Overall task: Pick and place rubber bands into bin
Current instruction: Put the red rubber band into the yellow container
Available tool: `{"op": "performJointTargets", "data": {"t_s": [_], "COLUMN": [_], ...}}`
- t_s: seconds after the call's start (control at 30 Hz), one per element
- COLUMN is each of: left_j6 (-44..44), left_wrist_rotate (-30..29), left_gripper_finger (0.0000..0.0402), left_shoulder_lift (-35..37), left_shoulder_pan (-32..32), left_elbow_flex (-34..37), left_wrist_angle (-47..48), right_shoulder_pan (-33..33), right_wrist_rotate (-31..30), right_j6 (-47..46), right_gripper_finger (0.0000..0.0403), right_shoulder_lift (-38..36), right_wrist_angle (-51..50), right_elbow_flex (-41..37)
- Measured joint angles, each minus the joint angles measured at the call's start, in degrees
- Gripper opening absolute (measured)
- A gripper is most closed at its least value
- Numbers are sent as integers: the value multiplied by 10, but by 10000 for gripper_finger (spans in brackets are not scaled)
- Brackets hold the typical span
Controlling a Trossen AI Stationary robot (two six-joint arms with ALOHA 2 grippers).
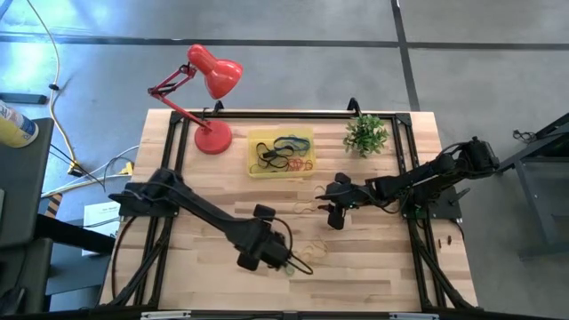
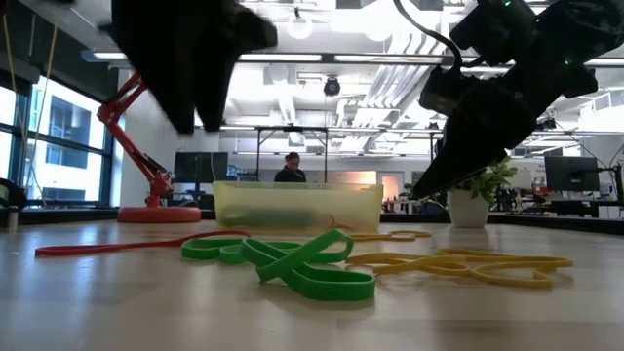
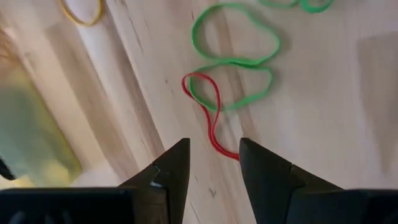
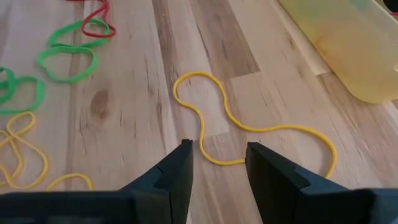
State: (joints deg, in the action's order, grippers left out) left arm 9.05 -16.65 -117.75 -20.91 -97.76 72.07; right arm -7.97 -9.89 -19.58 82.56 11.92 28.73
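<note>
Desk (image 1: 373,276): pale wood w/ darker grain streaks, black frame round the edge. Bin (image 1: 252,168): translucent yellow; you've got dark, blue, green & orange rubber bands (image 1: 283,156) showing inside. Loose on the desk: bright green bands (image 2: 312,265), a thin red band (image 3: 210,118) overlapping a green one, long yellow band (image 4: 249,127). Both arms & grippers black. Lamp (image 1: 213,76) all red. Small plant (image 1: 365,133): green leaves, white pot in low view.

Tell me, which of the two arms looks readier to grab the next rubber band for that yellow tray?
Probably the right. The right gripper hangs open over a yellow band close beside the bin. The left gripper, also open over a red band, sits farther away.
</note>
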Motion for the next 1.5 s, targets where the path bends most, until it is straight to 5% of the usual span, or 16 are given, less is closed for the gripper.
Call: {"op": "performJointTargets", "data": {"t_s": [0.63,1.27,1.5], "left_j6": [12,21,3], "left_wrist_rotate": [71,42,40], "left_gripper_finger": [129,129,81], "left_shoulder_lift": [-39,-38,-38], "left_shoulder_pan": [37,43,59], "left_elbow_flex": [110,116,116], "left_wrist_angle": [-110,-122,-131], "right_shoulder_pan": [-1,-1,-1], "right_wrist_rotate": [15,15,14], "right_j6": [-9,-5,-5], "right_gripper_finger": [138,138,138], "right_shoulder_lift": [0,0,0], "right_wrist_angle": [-3,-5,-5], "right_elbow_flex": [0,0,0]}}
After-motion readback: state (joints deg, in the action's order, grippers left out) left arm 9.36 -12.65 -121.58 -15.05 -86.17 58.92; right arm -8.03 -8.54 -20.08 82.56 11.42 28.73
